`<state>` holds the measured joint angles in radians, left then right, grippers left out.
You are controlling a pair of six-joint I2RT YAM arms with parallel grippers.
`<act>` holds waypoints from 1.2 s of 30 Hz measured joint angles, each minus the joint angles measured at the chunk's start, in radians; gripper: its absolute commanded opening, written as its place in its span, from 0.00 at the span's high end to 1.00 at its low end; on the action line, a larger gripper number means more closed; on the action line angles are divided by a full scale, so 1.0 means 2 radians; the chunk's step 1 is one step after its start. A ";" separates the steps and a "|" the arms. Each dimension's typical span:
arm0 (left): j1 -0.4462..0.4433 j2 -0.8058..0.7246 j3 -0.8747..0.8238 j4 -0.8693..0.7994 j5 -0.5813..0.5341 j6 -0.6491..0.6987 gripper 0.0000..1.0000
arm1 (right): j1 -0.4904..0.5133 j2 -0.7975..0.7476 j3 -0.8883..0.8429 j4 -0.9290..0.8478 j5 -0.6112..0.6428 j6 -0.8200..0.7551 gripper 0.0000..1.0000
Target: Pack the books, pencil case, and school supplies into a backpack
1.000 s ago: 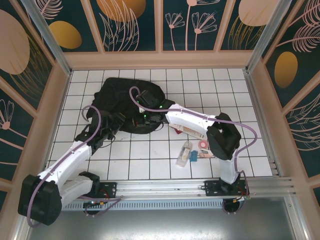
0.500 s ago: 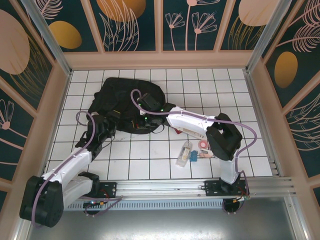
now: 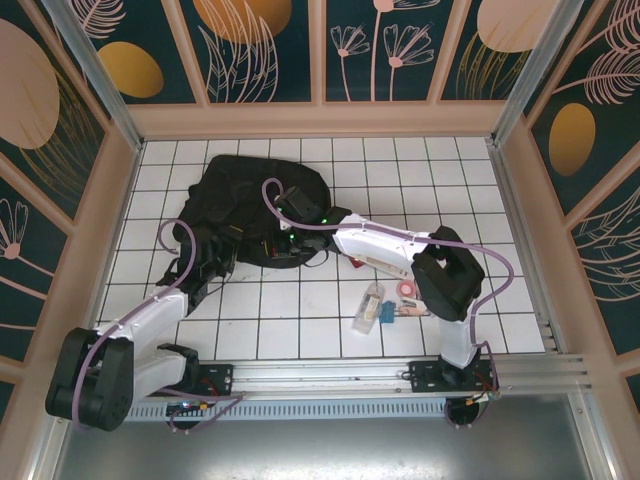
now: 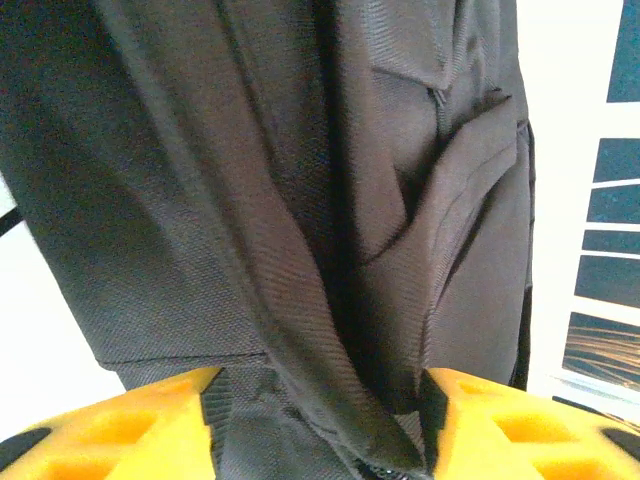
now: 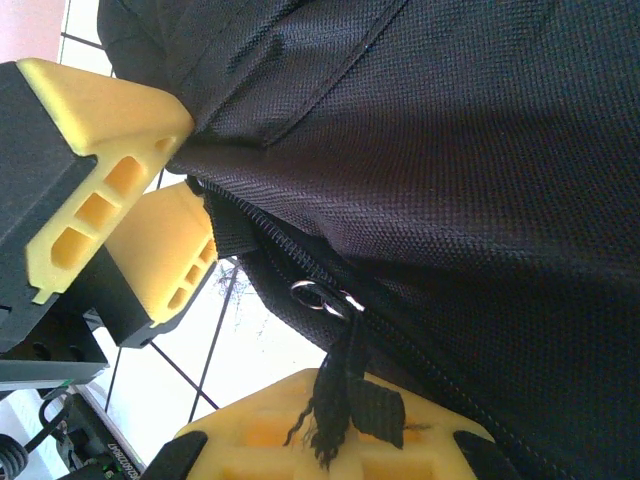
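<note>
**Left tool narrows on the backpack's edge**

Since a second ago, the left arm has shifted slightly leftward along the backpack's near-left edge and its tool has drawn narrower. The right arm has barely moved, and the loose items lie where they were.

Top external: one black backpack point(image 3: 250, 195) lies on the white tiled tabletop point(image 3: 300, 330). The left tool point(image 3: 215, 250) sits at its near-left edge and the right tool point(image 3: 283, 243) at its near edge. One white-and-red book point(image 3: 372, 265) shows just right of the backpack, partly under the right forearm; its print is too small to read. The school supplies lie well to the backpack's right: one pink tape roll point(image 3: 407, 289), one pale pink piece point(image 3: 412, 311) and one clear packet point(image 3: 370, 308) with blue bits.

Left wrist: the left tool point(image 4: 325, 405) has its two yellow fingers point(image 4: 130, 425) apart, with a fold of the backpack point(image 4: 250, 180) running between them. Whether they pinch the fold, I cannot tell.

Right wrist: the right tool point(image 5: 330, 430) has its fingers pressed together on the black zip-pull cord point(image 5: 345, 370), which hangs from a small metal ring point(image 5: 318, 296) on the backpack point(image 5: 480, 150). The left tool point(image 5: 190, 172) is also in view at the fabric's edge.
</note>
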<state>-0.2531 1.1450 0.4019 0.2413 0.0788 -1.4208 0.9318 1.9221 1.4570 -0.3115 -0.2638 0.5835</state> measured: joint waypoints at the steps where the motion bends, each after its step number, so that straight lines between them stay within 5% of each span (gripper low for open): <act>1: 0.001 0.006 0.006 0.000 0.001 0.001 0.65 | 0.000 0.000 0.000 0.000 0.000 0.000 1.00; 6: 0.006 0.040 0.031 -0.004 0.002 0.006 1.00 | 0.000 0.000 0.000 -0.001 0.000 0.000 1.00; 17: 0.015 0.053 0.073 -0.067 -0.004 0.071 1.00 | -0.011 -0.017 0.000 -0.038 0.016 -0.019 1.00; 36: 0.014 0.062 0.130 -0.162 -0.038 0.193 1.00 | -0.113 -0.069 -0.041 -0.089 -0.011 -0.086 1.00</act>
<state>-0.2241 1.2694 0.6628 -0.0826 0.0032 -1.0351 0.7059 1.7836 1.3754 -0.4885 -0.2852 0.4114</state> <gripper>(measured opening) 0.062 0.065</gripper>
